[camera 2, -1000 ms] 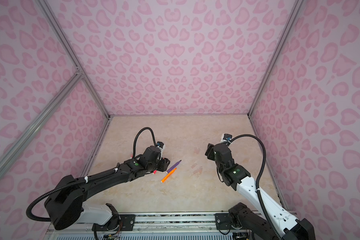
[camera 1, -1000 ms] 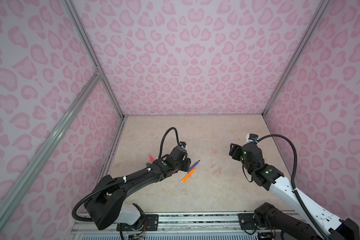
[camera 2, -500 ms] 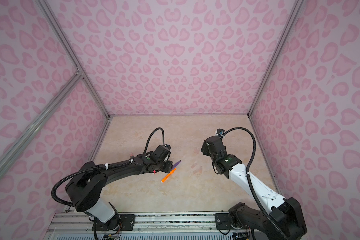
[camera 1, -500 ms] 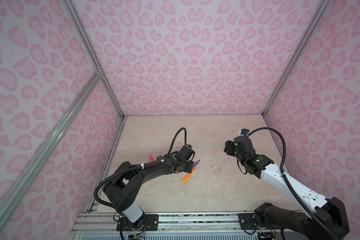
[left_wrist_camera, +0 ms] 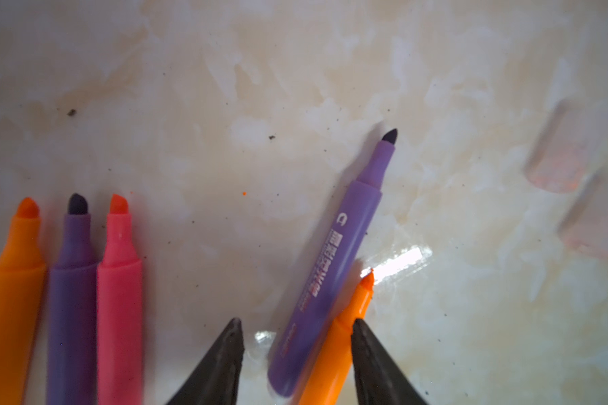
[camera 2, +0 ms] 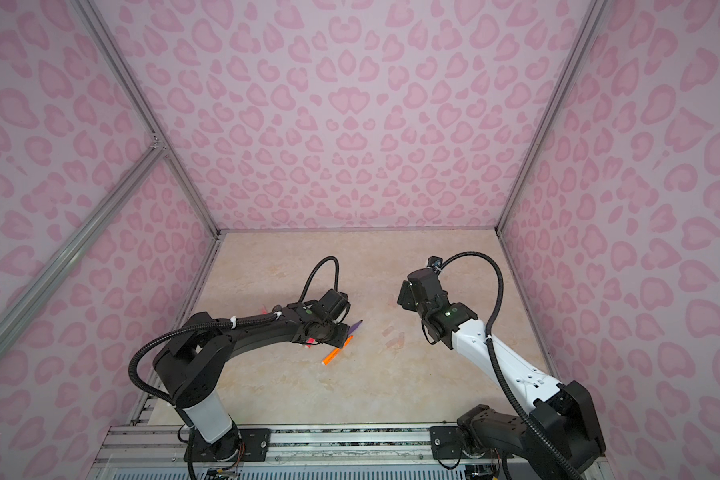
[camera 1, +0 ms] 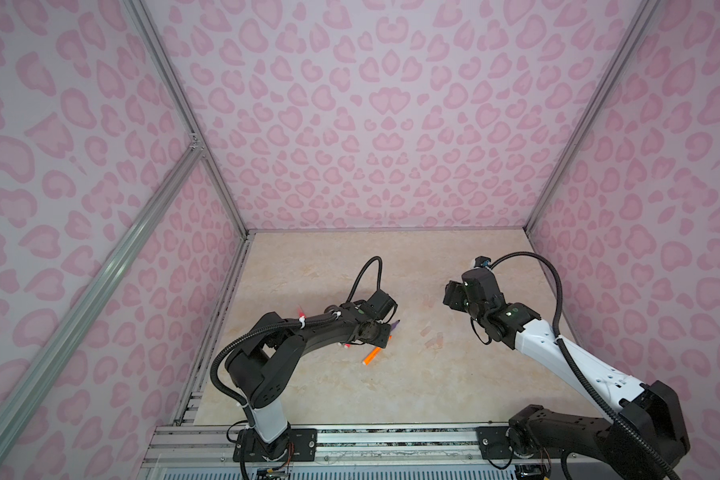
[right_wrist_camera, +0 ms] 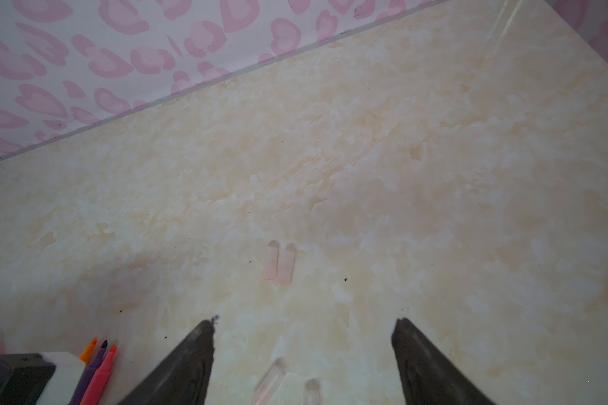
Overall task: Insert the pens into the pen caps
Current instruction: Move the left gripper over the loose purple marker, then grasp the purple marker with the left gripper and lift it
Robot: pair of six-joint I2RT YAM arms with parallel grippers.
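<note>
In the left wrist view a purple pen (left_wrist_camera: 334,273) and an orange pen (left_wrist_camera: 341,347) lie side by side, uncapped. My left gripper (left_wrist_camera: 297,324) stands open astride them, one finger against the orange pen. Three more pens, orange (left_wrist_camera: 11,291), purple (left_wrist_camera: 72,298) and pink (left_wrist_camera: 120,298), lie in a row beside them. In both top views the left gripper (camera 1: 385,332) hangs low over the orange pen (camera 1: 371,355). Clear pen caps (right_wrist_camera: 279,263) lie ahead of my right gripper (right_wrist_camera: 305,319), which is open and empty, with two more caps (right_wrist_camera: 271,384) below it.
The beige marble tabletop (camera 1: 391,395) is boxed in by pink-patterned walls (camera 1: 371,124) at the back and both sides. A metal rail (camera 1: 350,436) runs along the front edge. Faint caps (camera 1: 432,340) lie between the two arms.
My right gripper has moved a little to the left and its jaws have spread wider. The left gripper has stayed over the purple and orange pens while its arm shifted.
</note>
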